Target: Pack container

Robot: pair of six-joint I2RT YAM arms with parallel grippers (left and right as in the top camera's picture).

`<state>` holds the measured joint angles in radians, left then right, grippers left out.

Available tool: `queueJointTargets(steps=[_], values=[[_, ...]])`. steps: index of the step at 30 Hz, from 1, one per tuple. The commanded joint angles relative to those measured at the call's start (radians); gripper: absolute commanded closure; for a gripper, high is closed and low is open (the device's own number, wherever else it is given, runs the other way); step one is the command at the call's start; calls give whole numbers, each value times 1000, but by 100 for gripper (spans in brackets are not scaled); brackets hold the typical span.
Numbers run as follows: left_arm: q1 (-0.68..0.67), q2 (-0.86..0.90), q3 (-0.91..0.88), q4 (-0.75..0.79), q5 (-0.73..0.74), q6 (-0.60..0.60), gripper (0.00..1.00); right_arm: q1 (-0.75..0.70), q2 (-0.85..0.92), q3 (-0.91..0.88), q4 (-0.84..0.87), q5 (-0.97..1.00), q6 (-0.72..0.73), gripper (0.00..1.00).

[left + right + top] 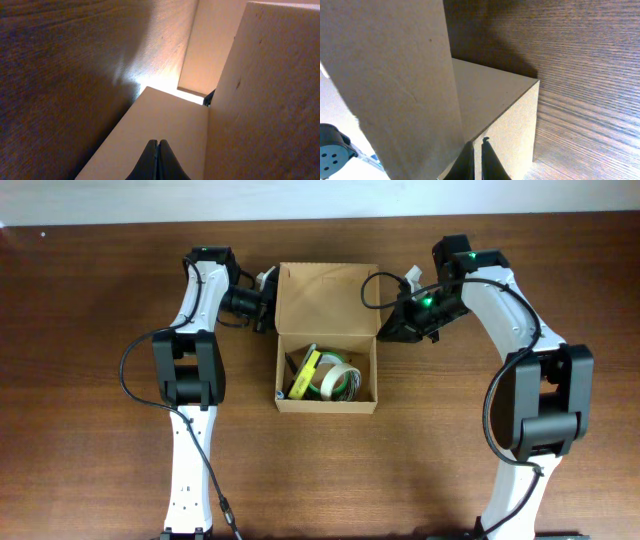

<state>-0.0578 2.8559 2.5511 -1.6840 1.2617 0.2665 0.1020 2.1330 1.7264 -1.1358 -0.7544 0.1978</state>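
- Left gripper, fingers pressed shut with nothing visibly between them, reaches in behind the lid flap from its left edge.
- The small light-brown cardboard container rests mid-way across the dark wooden table. It is open toward the far edge, with tape rolls and a yellow-green pen inside.
- Right gripper, likewise shut, flanks the flap's right edge. The hinge runs left-right between both arms, equally near, so you likely fold toward the near edge.
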Motion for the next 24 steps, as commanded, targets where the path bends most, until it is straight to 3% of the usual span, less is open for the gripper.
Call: queueJointTargets(steps=[1,5,11,14,24], values=[[2,22,24,-4,45,20,99,10,7,18,-10,8,-30,95],[2,22,24,-4,79,32,98,10,7,18,-13,11,-30,94],[2,22,24,-3,88,43,98,8,7,18,-13,122,-30,68],[2,22,24,11,73,55,98,8,7,18,-13,157,-29,60],[2,22,24,32,60,121,98,-47,7,18,-39,161,-29,58]])
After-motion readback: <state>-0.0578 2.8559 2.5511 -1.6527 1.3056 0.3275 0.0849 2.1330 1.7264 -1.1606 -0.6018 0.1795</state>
